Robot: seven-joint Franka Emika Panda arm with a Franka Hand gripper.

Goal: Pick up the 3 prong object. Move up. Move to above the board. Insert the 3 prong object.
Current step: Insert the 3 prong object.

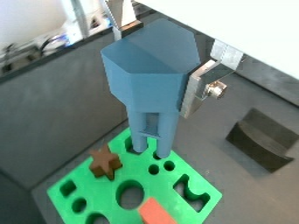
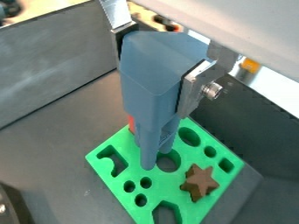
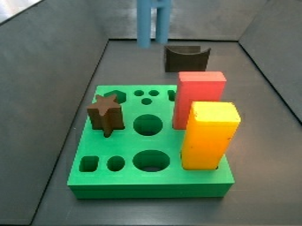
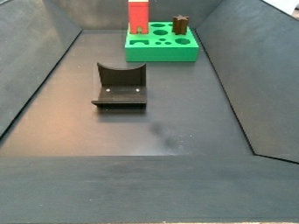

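Matt plastic board (image 3: 88,181), silver-metal end effector (image 1: 158,61).

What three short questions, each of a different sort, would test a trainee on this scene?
1. True or false: the gripper is shut on the 3 prong object.
2. Which piece lies on the floor, off the board? A: the brown star block. B: the dark arch-cut block. C: the red block.
3. Fill in the missing word (above or inside): the tips of the prongs are ___ the board.

Key: 1 true; 2 B; 3 above. In both wrist views the tips hang over the holes, not yet in them.
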